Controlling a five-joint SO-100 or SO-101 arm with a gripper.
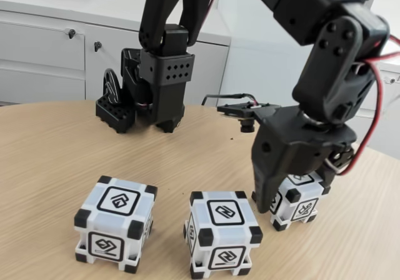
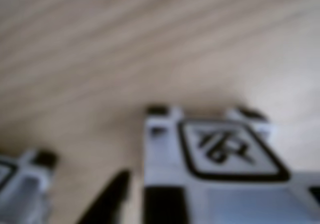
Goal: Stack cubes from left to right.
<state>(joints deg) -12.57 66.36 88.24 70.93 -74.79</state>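
Three cubes sit in a row on a wooden table (image 1: 50, 161) before white cabinets (image 1: 44, 55): left cube (image 1: 115, 224), middle cube (image 1: 223, 233), right cube (image 1: 299, 200). The gripper (image 1: 284, 195) straddles the right cube; it does not hold it yet.

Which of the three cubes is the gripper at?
The rightmost cube in the fixed view: the gripper is down at its left side, partly hiding it. The middle cube and left cube stand apart, unobstructed.
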